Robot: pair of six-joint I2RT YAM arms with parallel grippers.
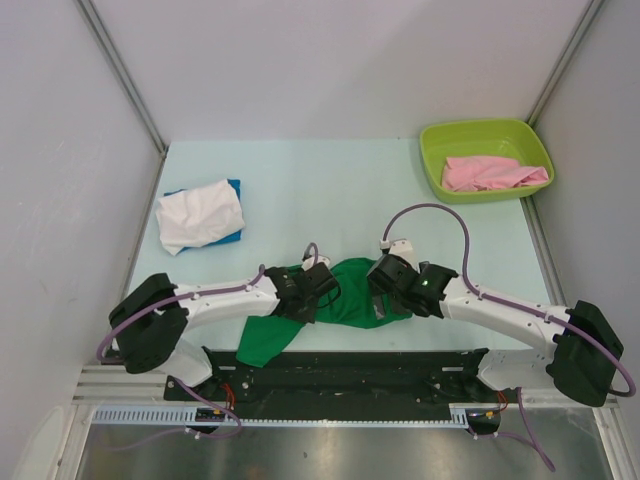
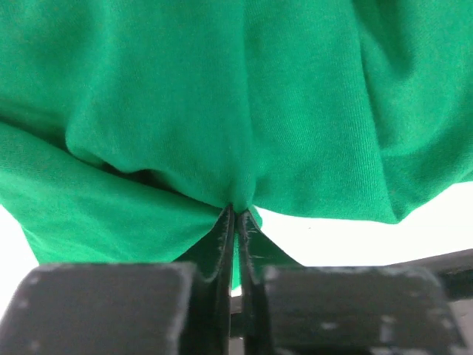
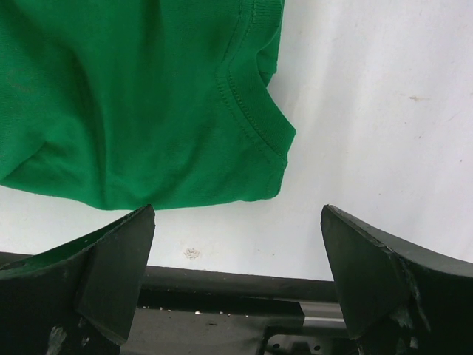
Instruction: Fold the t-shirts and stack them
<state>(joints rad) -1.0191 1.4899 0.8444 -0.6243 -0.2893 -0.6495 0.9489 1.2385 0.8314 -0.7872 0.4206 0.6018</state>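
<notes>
Green t-shirt (image 2: 222, 89) sits pinched thinly in your left gripper (image 2: 235, 210), right gripper (image 3: 236, 216) gaping empty beside it; lift fast and it may slip.

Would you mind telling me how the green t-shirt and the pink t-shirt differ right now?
The green t-shirt lies on the table; the pink t-shirt sits in the lime-green tub. The left gripper is shut on the green one; nothing touches the pink one. Both are crumpled, not folded.
</notes>
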